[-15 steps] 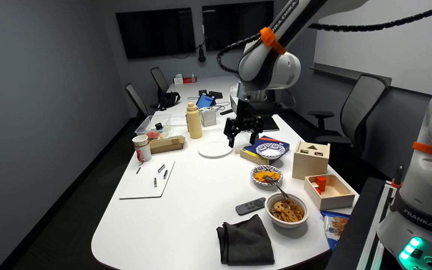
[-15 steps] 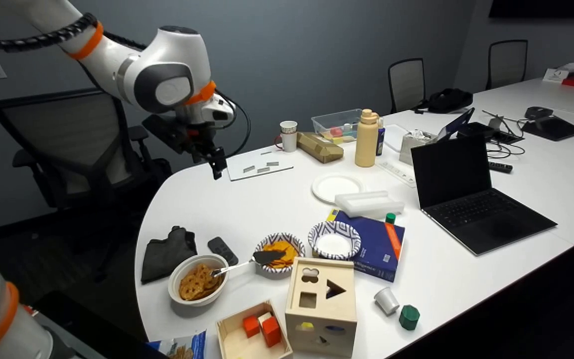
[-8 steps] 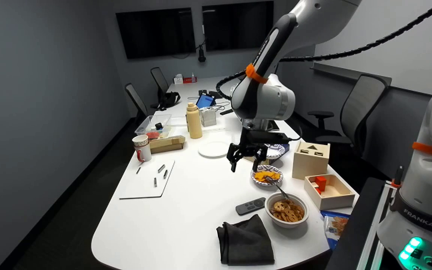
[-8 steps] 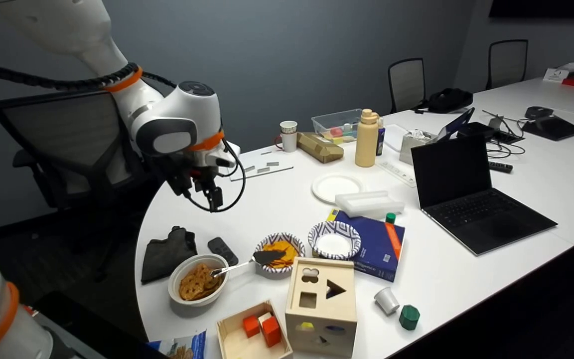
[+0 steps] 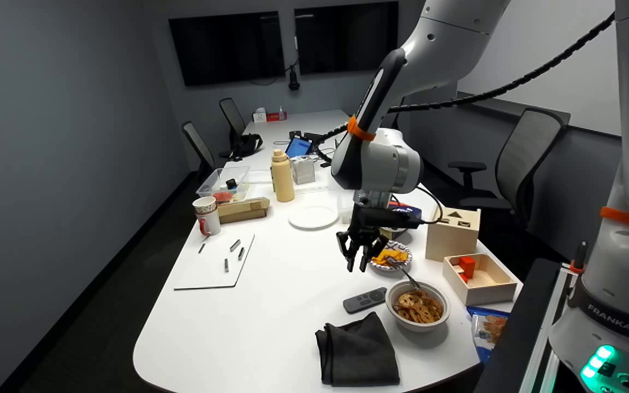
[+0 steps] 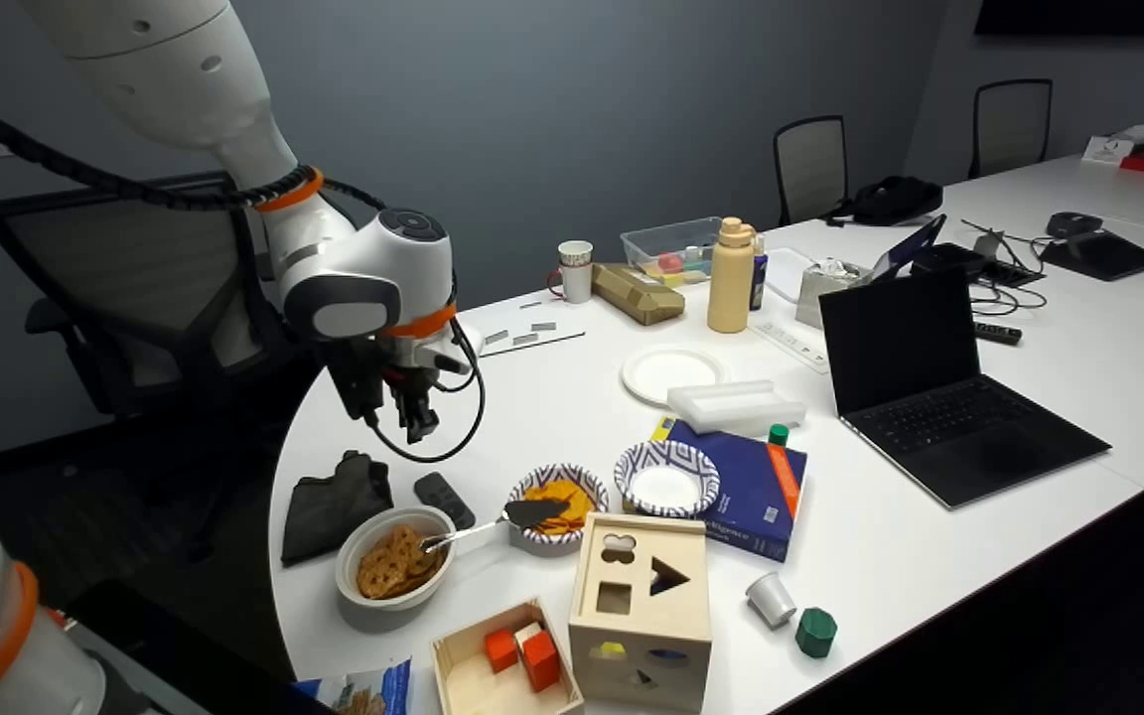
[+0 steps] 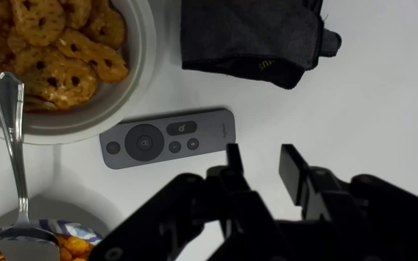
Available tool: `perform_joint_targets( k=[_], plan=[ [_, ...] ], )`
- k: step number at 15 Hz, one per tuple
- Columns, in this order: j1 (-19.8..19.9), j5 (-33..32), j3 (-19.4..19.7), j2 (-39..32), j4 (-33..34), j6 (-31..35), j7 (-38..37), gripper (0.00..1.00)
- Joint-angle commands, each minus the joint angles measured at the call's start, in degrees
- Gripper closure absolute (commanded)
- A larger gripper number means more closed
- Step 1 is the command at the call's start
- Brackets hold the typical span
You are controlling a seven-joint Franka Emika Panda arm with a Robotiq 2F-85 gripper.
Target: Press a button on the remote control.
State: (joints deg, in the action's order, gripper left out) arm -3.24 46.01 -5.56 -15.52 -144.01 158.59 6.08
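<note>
Remote control [image 7: 165, 139], cloth [image 5: 359, 353] on table [image 5: 238, 333]

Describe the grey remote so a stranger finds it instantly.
On the white table, find the bowl of brown snacks near a folded black cloth. The remote control lies flat beside the bowl; unlike its neighbours, it's a slim grey bar with dark buttons.

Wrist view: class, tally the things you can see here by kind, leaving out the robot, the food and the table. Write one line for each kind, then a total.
Plain bowl and patterned bowl: 2 bowls
Remote control: 1
Dark cloth: 1
Metal serving utensil: 1
Total: 5
</note>
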Motion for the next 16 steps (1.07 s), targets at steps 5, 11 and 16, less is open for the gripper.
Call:
perform_joint_targets(
  k=[5,11,16],
  plan=[
    [-0.2,-8.4,2.2,-6.8,4.5,-1.1,-11.8,1.00],
    [-0.5,-17.2,4.2,-10.5,6.8,-2.6,-23.4,1.00],
    [-0.5,-19.9,5.0,-12.9,8.4,-3.6,-28.5,1.00]
  ],
)
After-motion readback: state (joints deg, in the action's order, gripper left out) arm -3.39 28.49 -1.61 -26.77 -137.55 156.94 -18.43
